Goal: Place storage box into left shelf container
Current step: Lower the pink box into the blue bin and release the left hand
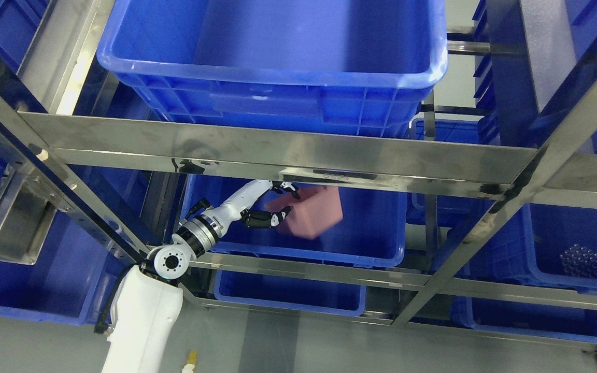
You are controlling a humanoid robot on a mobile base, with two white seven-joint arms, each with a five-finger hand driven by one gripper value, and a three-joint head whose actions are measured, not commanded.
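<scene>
The left hand (pixel 270 207) grips a pink rectangular storage box (pixel 313 215) — dark fingers (pixel 272 218) clamped on its left side — holding it inside the blue plastic container (pixel 381 248) on the middle level of the steel shelf frame (pixel 278 150). 1 larger blue plastic bin (pixel 278 77) sits above and another to the right holds clear round objects (pixel 581 261) — too blurred to count.
</scene>
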